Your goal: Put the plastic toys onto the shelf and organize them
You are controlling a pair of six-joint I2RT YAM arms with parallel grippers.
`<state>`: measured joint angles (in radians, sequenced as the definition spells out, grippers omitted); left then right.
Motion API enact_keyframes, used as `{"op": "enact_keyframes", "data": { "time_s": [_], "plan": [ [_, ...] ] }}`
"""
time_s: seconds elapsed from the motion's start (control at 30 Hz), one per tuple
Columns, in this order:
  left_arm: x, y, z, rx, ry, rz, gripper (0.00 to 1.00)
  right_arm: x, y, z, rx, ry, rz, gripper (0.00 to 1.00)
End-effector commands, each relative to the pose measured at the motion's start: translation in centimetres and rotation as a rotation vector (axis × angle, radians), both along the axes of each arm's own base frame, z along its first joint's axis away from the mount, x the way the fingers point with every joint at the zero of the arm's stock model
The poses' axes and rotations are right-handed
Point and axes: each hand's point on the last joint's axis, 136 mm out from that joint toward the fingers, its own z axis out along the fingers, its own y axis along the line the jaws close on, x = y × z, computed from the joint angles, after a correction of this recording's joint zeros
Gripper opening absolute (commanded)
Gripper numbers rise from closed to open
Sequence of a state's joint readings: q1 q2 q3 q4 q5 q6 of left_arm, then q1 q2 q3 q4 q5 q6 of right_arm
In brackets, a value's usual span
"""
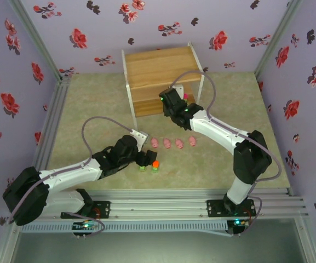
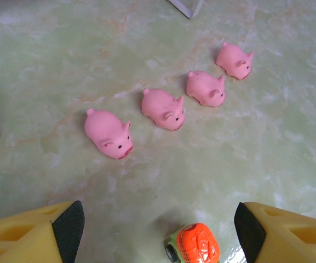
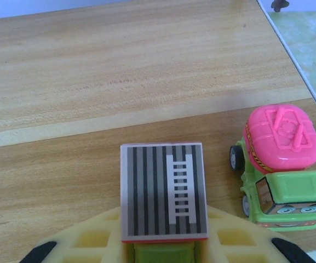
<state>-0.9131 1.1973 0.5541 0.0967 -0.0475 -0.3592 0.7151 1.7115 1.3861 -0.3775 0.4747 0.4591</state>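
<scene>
Four pink pigs [image 2: 163, 108] line up beyond the left gripper [image 2: 160, 227], its released fingers [image 2: 64, 230] straddling the orange-topped truck [image 2: 193, 249] ready to grasp, while the right gripper [image 3: 163, 249] clamps the grey-topped truck [image 3: 163, 192] over the shelf [image 3: 64, 82], grouping it beside the magenta-topped truck [image 3: 281, 164].

I'm seeing white links and black joints on left arm [image 1: 73, 174] and right arm [image 1: 215, 127], grey cables [image 1: 92, 123] looping; left gripper [image 2: 159, 233] fingers [image 2: 21, 235] yellow, black-tipped.

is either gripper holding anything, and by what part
The right gripper grips the grey-topped toy truck by its green lower body. The left gripper is open, holding nothing.
</scene>
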Motion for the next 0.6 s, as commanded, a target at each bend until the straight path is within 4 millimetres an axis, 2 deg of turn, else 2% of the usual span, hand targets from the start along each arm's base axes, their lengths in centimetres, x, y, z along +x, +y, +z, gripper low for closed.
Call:
{"op": "enact_keyframes", "data": {
  "time_s": [0.0,0.47,0.57],
  "plan": [
    [-0.1,0.0,0.8,-0.01,-0.032,-0.019,0.77,0.9,-0.4,-0.6,-0.009,-0.02,-0.019,0.23],
    [-0.1,0.0,0.7,-0.011,-0.031,-0.02,0.77,0.4,-1.3,-2.1,-0.048,-0.015,-0.034,0.23],
    [-0.1,0.0,0.8,-0.011,-0.031,-0.019,0.77,0.4,-1.3,-2.4,-0.046,-0.01,-0.029,0.28]
  ]
}}
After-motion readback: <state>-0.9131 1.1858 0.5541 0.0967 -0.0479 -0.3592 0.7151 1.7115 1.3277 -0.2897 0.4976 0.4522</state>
